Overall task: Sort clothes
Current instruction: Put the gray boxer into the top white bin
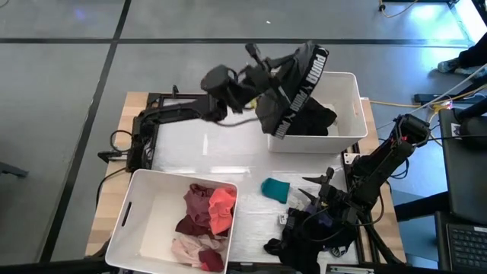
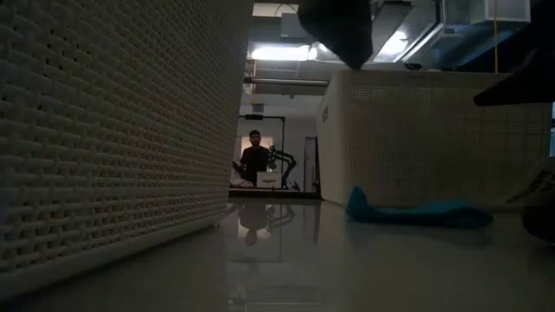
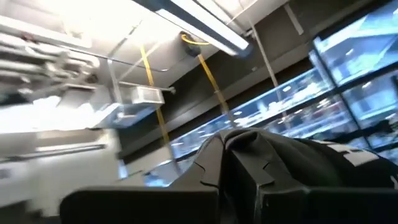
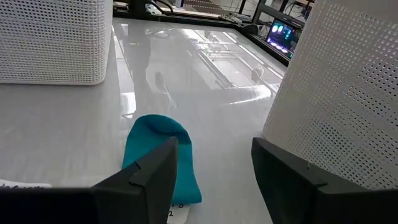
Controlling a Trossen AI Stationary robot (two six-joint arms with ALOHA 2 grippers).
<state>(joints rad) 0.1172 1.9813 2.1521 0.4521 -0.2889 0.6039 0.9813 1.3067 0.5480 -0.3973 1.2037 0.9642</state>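
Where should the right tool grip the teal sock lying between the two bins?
Grip the teal sock across its rounded end, coming straight down from above: it lies flat and alone on the table, and the open right tool is already near it.

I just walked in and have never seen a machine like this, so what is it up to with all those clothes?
It is sorting clothes into two bins. The left claw is shut on a black garment with a white-lettered band, holding it above the far white bin, where dark clothes lie. The right claw is open, low over the table near a teal sock. The near bin holds red, maroon and pink pieces.
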